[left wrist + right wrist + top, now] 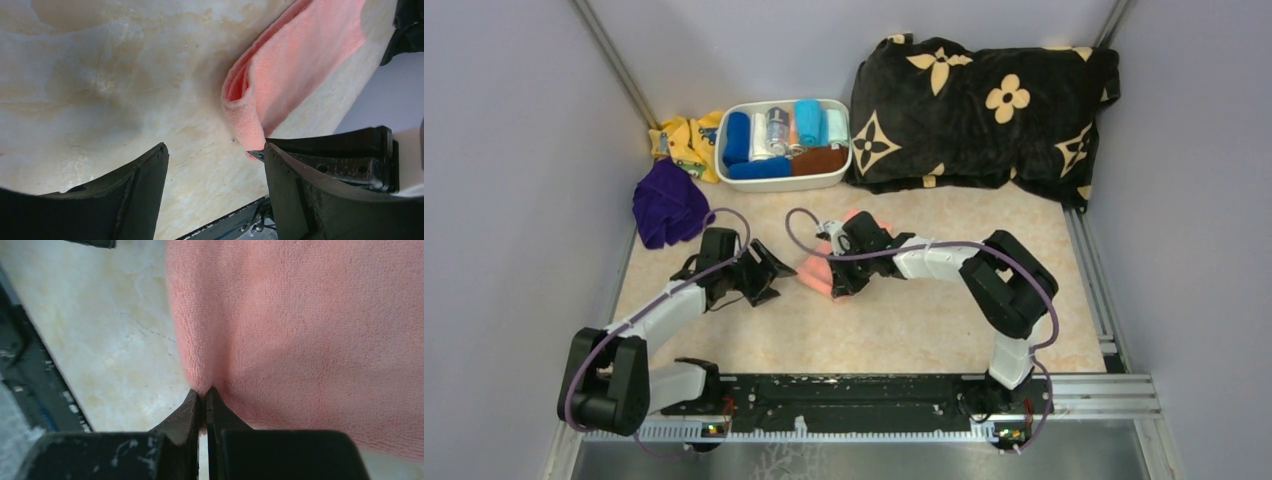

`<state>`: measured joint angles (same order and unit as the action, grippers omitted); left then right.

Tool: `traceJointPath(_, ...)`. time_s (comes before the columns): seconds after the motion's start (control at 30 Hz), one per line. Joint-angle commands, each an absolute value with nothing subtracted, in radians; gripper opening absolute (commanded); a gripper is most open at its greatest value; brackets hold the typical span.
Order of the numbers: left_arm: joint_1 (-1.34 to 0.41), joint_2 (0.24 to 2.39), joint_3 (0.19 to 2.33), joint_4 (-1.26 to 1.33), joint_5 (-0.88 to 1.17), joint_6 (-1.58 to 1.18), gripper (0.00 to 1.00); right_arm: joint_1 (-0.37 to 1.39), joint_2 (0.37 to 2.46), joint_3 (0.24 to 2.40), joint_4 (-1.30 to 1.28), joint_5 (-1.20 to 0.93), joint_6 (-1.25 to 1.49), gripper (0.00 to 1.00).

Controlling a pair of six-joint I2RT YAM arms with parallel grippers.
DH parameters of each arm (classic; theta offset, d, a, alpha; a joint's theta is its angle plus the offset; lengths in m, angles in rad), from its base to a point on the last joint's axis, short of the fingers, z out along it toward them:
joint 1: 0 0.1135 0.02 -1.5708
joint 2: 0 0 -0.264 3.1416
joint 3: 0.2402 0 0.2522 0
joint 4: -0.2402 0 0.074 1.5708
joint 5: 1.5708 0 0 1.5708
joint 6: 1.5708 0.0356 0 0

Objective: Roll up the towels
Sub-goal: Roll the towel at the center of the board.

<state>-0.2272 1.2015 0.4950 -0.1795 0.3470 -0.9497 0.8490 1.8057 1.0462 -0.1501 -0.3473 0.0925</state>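
The salmon pink towel (815,274) lies folded at mid-table, mostly under the right arm. My right gripper (839,268) is shut, pinching a fold of it, which fills the right wrist view (310,330). My left gripper (769,272) is open just left of the towel; in the left wrist view the towel's folded end (260,100) lies ahead of the right finger (320,195), with bare table between the jaws. The purple towel (667,203) lies crumpled at the left edge of the table, away from both grippers.
A white bin (732,170) with several rolled cloths stands at the back. A yellow patterned cloth (686,142) lies left of it. The black flowered blanket (984,110) fills the back right. The black rail (854,392) runs along the near edge.
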Motion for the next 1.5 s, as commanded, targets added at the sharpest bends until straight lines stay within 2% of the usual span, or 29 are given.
traceJointPath(0.0, -0.234, 1.166, 0.504, -0.138, 0.387, -0.998, 0.75, 0.763, 1.766, 1.031, 0.005, -0.731, 0.280, 0.00)
traceJointPath(0.17, -0.251, 1.175, 0.505, -0.098, 0.406, -1.004, 0.66, 0.692, 1.848, 1.020, 0.128, -0.894, 0.441, 0.00)
traceJointPath(0.33, -0.272, 1.230, 0.513, -0.030, 0.424, -1.016, 0.58, 0.645, 1.921, 1.027, 0.151, -0.942, 0.524, 0.00)
traceJointPath(0.6, -0.319, 1.360, 0.593, 0.035, 0.391, -1.021, 0.59, 0.621, 1.987, 1.020, 0.153, -0.947, 0.563, 0.00)
traceJointPath(0.97, -0.351, 1.545, 0.706, 0.064, 0.370, -0.994, 0.40, 0.589, 2.017, 0.992, 0.178, -0.912, 0.606, 0.00)
traceJointPath(1.17, -0.355, 1.631, 0.708, 0.063, 0.345, -0.986, 0.34, 0.590, 1.939, 1.018, 0.071, -0.824, 0.524, 0.14)
traceJointPath(1.33, -0.355, 1.641, 0.665, 0.062, 0.319, -1.008, 0.32, 0.604, 1.783, 1.040, -0.076, -0.647, 0.393, 0.35)
traceJointPath(1.47, -0.353, 1.635, 0.637, 0.066, 0.300, -1.044, 0.30, 0.688, 1.667, 1.054, -0.184, -0.432, 0.246, 0.40)
